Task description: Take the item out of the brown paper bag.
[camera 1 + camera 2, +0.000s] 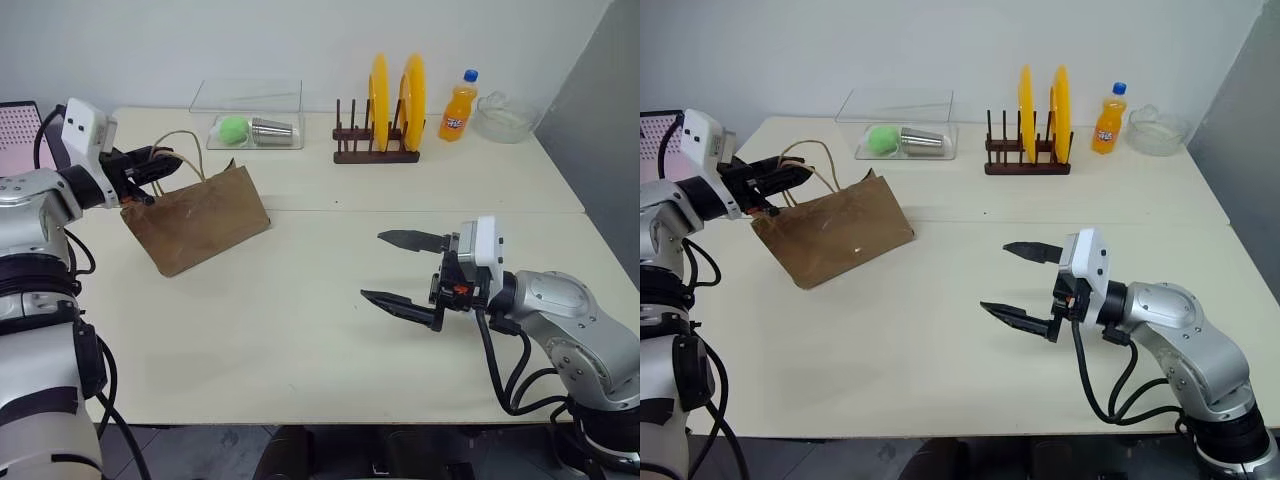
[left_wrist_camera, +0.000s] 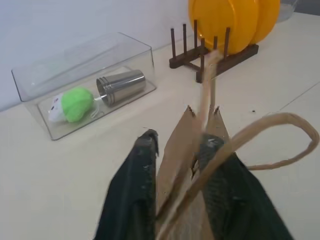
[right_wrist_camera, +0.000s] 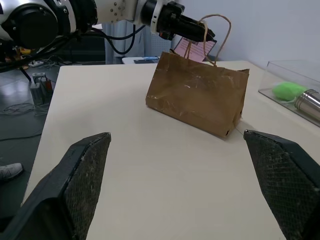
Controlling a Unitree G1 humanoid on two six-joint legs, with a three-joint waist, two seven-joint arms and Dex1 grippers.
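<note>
So from the head views, the left gripper [image 1: 160, 165] is closing on the cord handle of the brown paper bag [image 1: 200, 222], which leans on the table [image 1: 300, 330]; right gripper [image 1: 405, 270] hangs wide open, well apart. Left wrist view: fingers [image 2: 135, 190] close around the cord handle. Right wrist view: bag's mouth faces away, so the item stays hidden. Basically just started, extraction's all left.

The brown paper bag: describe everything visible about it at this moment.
The brown paper bag is creased kraft paper with thin tan cord loop handles. It rests on the pale table, tilted, its top edge raised toward the robot's left and its lower end on the tabletop. The left gripper has its jaws closing on a handle. The bag's inside cannot be seen. The right gripper hovers apart from it, jaws wide open.
</note>
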